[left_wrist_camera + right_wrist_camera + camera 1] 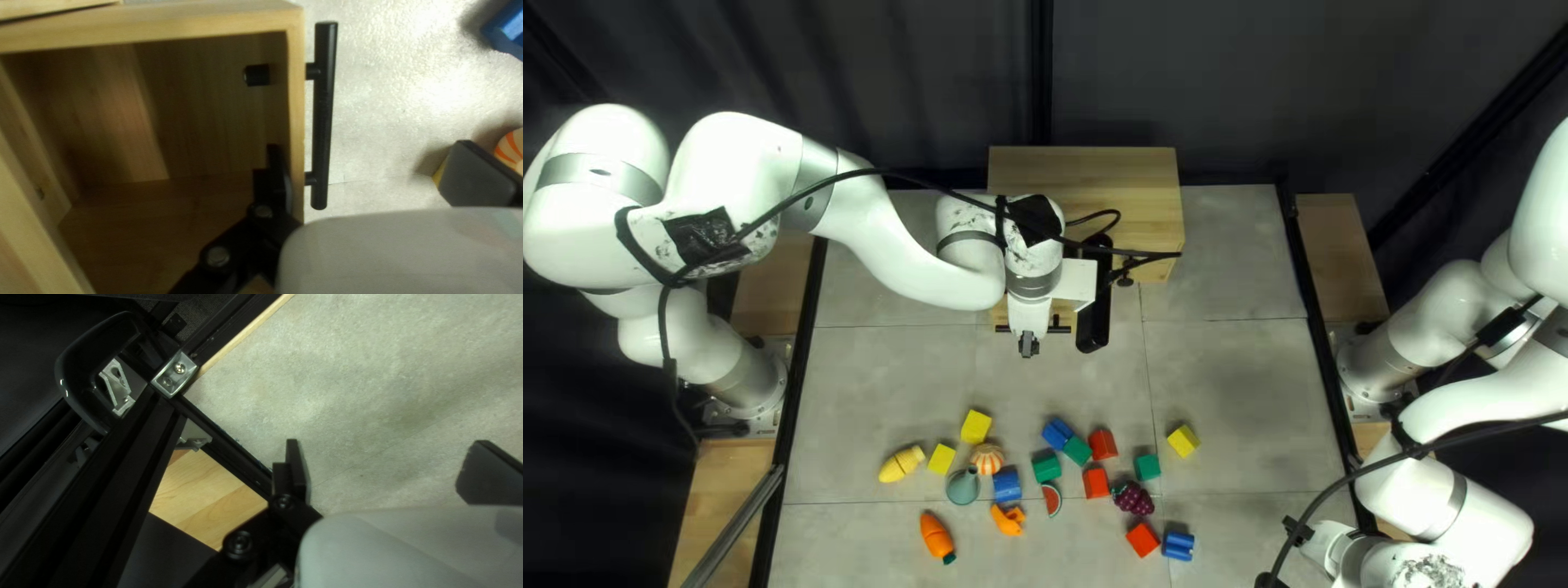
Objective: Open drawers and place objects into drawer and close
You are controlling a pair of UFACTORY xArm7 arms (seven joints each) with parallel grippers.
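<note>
In the top left view, the wooden cabinet (1084, 174) stands at the far edge, its front partly behind my left arm. My left gripper (1029, 346) hangs by the drawer's black handle (1062, 329). The left wrist view shows a pulled-out drawer (158, 24) holding no object in its visible part. My left gripper (376, 171) is open there, one finger inside the drawer's front wall, the other beyond the handle (324, 114). Blocks, like a yellow one (976, 426), and toy foods, like a carrot (937, 537), lie on the table. My right gripper (381, 471) is open over bare table.
My right arm reaches in at the lower right of the top left view. Black rails (1323, 359) run along the table's sides. In the right wrist view, a black frame with a metal bracket (174, 373) and a black loop handle (68, 375) stand beside the table's corner.
</note>
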